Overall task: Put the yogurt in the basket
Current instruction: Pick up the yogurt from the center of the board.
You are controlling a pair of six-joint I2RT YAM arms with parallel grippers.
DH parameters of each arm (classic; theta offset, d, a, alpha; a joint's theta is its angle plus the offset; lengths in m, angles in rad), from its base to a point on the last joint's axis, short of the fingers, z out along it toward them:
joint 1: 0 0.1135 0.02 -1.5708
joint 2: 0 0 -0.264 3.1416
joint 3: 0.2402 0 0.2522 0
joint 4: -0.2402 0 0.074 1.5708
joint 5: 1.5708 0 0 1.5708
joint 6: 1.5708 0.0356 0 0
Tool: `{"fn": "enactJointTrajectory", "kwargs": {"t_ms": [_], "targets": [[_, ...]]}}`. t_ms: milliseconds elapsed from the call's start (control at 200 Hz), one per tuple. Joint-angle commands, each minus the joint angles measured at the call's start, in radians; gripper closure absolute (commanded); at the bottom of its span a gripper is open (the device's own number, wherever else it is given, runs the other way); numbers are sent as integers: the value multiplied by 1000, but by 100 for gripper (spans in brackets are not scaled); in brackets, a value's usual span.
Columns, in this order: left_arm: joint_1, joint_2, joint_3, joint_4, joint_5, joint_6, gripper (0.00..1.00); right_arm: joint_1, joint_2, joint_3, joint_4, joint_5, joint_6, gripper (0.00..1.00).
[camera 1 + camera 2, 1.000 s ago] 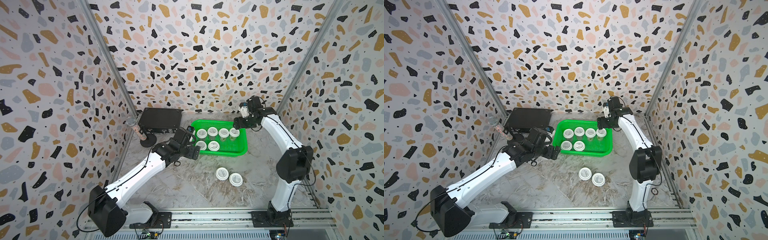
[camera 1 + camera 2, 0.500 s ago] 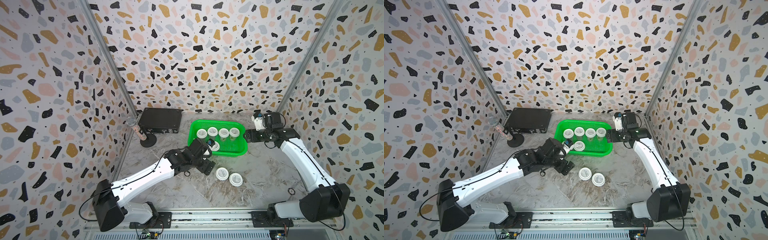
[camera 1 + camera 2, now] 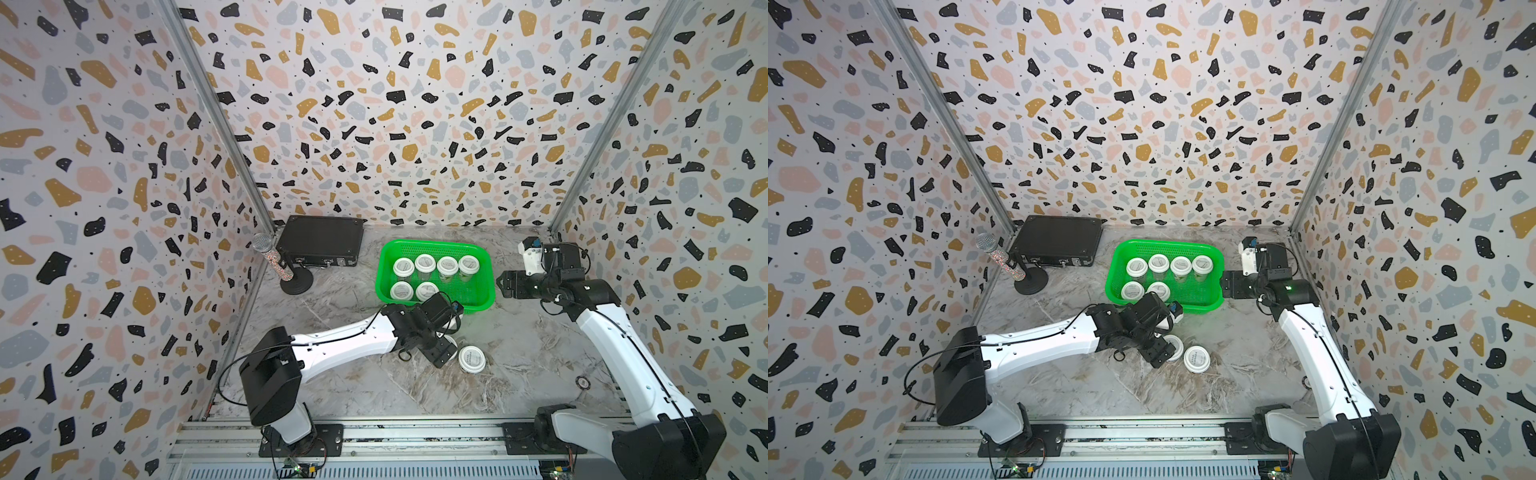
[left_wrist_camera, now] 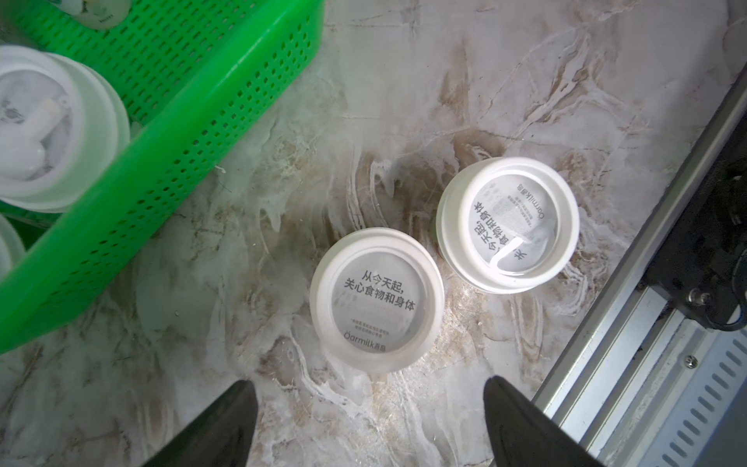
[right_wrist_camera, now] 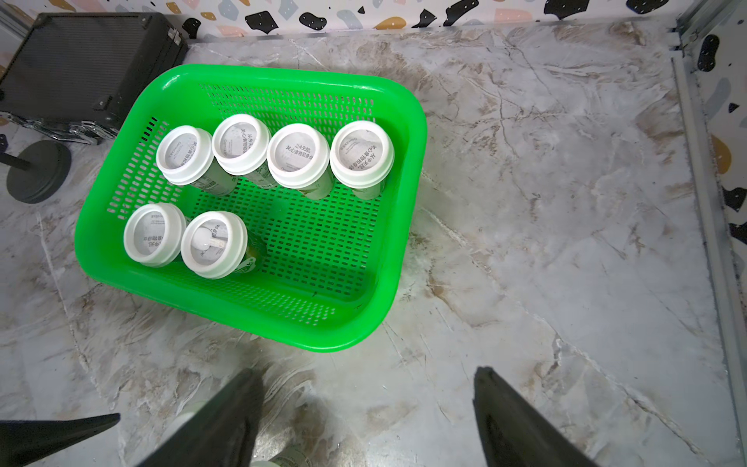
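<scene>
Left gripper [image 4: 368,386], jaws spread and empty, just short of two round, white-lidded, clear-bodied yogurt cups [image 4: 378,303] standing on the marble-patterned table [image 3: 519,386], at 6 o'clock of the bright green perforated plastic basket [image 5: 315,339]. Six further cups [image 5: 298,155] stand upright inside. Right gripper [image 5: 366,372], jaws parted and empty, at the basket's 3 o'clock.

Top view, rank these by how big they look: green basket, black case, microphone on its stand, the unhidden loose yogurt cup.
In a top view, largest first:
1. green basket
2. black case
3. microphone on its stand
4. loose yogurt cup
The case sits slightly farther back, which may shrink it a little.
</scene>
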Motion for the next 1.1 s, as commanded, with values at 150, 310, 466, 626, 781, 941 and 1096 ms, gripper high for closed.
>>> {"fn": "enactJointTrajectory", "kwargs": {"t_ms": [150,310,466,626,781,941,1096], "targets": [[-5,98,86,38,33,8,10,-1,-37,-18,-3,-5,28,14],[-5,123,97,36,31,12,10,-1,-43,-23,-3,-2,29,14],[-4,141,99,41,28,11,12,-1,-42,-26,-1,-8,32,14],[-4,157,100,38,28,9,15,-1,-42,-28,-2,-6,30,14],[-6,164,103,41,33,10,17,-1,-39,-32,1,-8,31,14],[-4,183,113,33,35,11,20,-1,-40,-33,2,-5,28,14],[-4,197,109,39,34,9,22,-1,-42,-35,1,-7,26,14]]}}
